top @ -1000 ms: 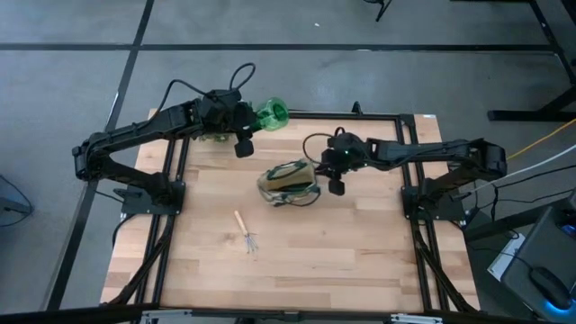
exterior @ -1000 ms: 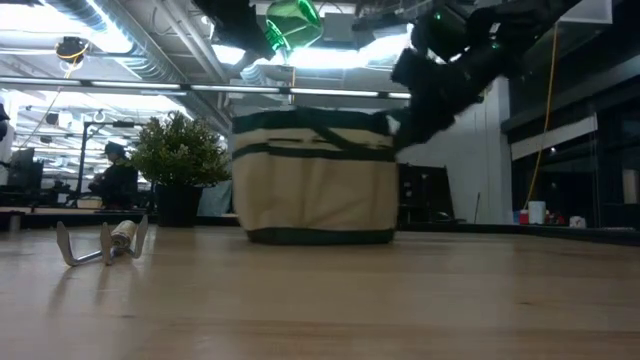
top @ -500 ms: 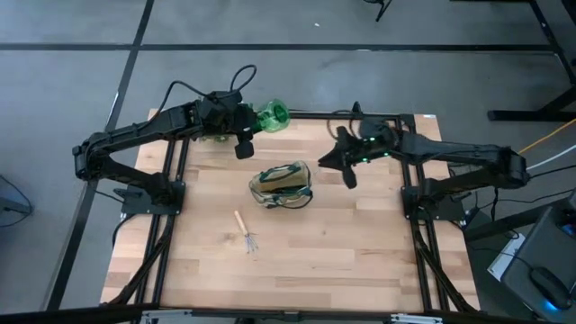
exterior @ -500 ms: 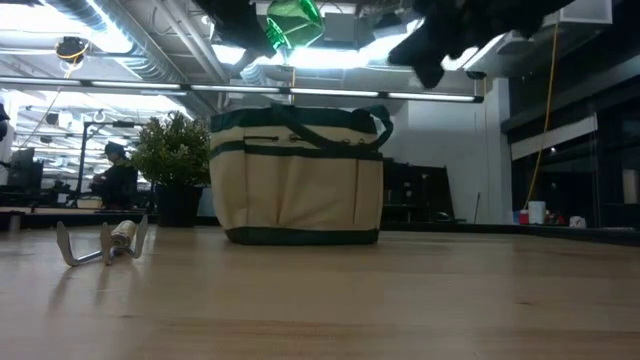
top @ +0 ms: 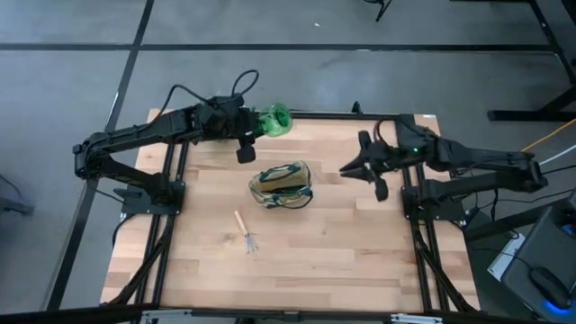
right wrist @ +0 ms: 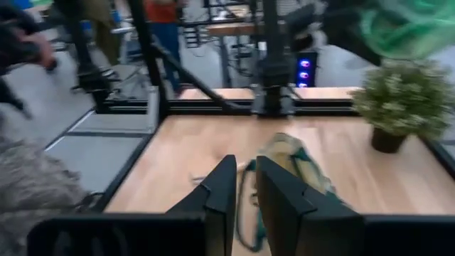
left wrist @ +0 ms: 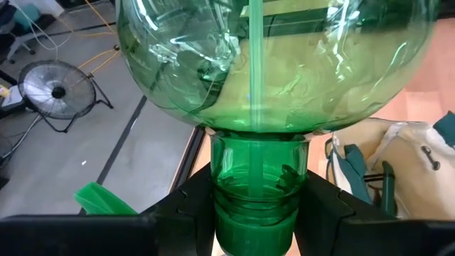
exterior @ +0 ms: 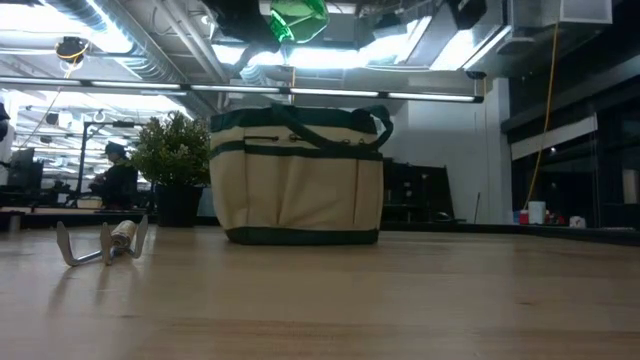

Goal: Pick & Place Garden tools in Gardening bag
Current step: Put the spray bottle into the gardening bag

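High view: bag [top: 283, 183] beside left pincer [top: 261, 121].

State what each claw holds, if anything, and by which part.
The left claw grips the bright green plastic tool by its ribbed neck, below the round clear body. The right claw holds nothing.

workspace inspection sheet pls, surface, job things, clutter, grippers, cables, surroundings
surface: wooden table, mostly bare.
job's things: gardening bag upright near the table's middle; mini rake lying on the wood in front of it; green plastic tool held in the air.
clutter: potted plant standing beyond the bag.
grippers: left gripper shut on the green plastic tool near the far edge; right gripper shut, empty, right of the bag.
cables: black cable looping off the left arm; yellow one off the right side.
surroundings: person seated in the room behind.
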